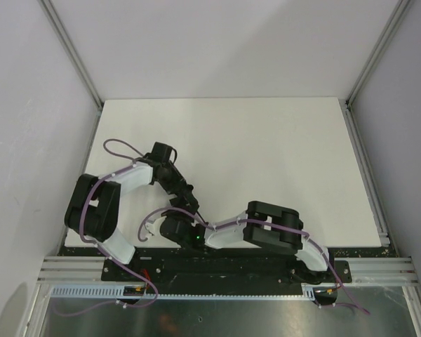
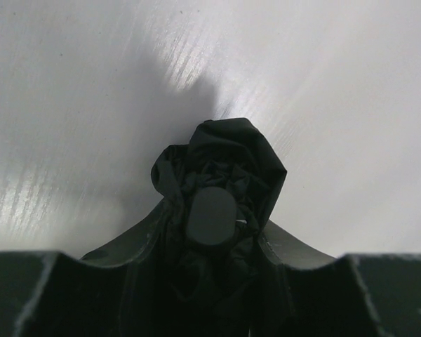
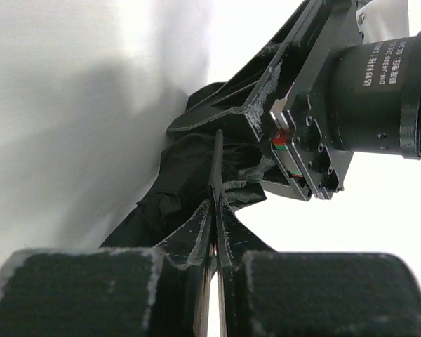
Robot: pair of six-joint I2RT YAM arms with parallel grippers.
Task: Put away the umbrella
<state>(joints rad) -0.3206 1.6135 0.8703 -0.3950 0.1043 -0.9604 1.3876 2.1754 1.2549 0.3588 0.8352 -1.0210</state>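
I am holding the umbrella [image 2: 228,158] over the near left of the bench [image 1: 266,154], the left gripper [image 2: 212,223] clamping its bunched fabric and the right gripper [image 3: 215,210] pinching a thin black strip [image 3: 218,158] of it, so I am aiming to pull slowly and taut, without twisting.

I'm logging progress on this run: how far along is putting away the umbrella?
Done: the umbrella is collapsed into a crumpled bundle. In hand: the left gripper clamps it, while the right gripper pinches a thin black strip, probably its closure tab. Remaining: the fabric looks loose, so it seems not yet fastened.
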